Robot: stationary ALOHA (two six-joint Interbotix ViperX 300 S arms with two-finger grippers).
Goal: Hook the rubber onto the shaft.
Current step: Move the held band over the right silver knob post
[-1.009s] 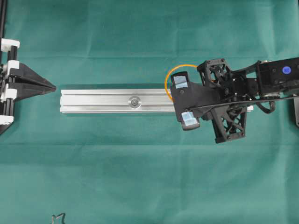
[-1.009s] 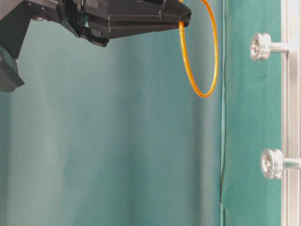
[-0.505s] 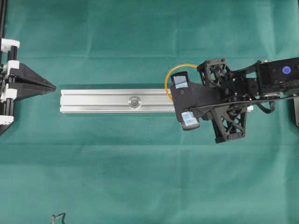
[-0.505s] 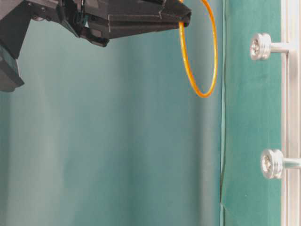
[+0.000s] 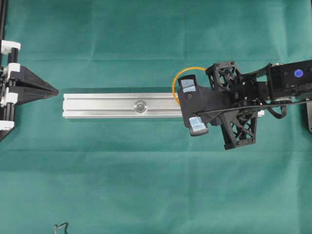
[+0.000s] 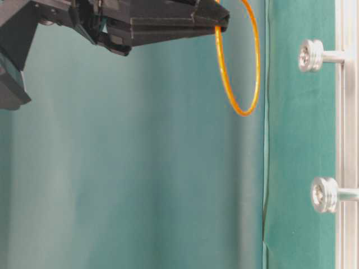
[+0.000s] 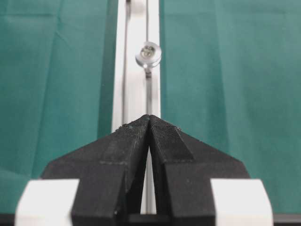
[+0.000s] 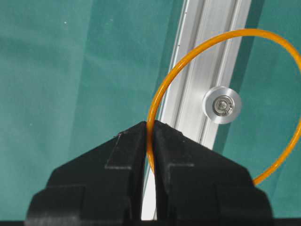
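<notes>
Your right end effector (image 8: 149, 129) pinches the thin orange rubber band (image 8: 162, 94) above the silver aluminium rail's round-headed shaft (image 8: 222, 105); your left end effector (image 7: 149, 121) is closed, empty.

Rail (image 5: 107, 106) is brushed silver aluminium, shaft (image 8: 222, 105) shiny metal, rubber (image 6: 253, 61) glossy orange, right gripper (image 8: 150, 129) matt ridged black plastic, counter (image 5: 146, 175) covered in green cloth.

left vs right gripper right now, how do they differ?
The right gripper is shut on the orange rubber band; the left gripper is shut on nothing. The right gripper hangs over the silver rail near a shaft; the left gripper sits off the rail's end, pointing along it toward the other shaft. Both have black, pointed fingers pressed together.
</notes>
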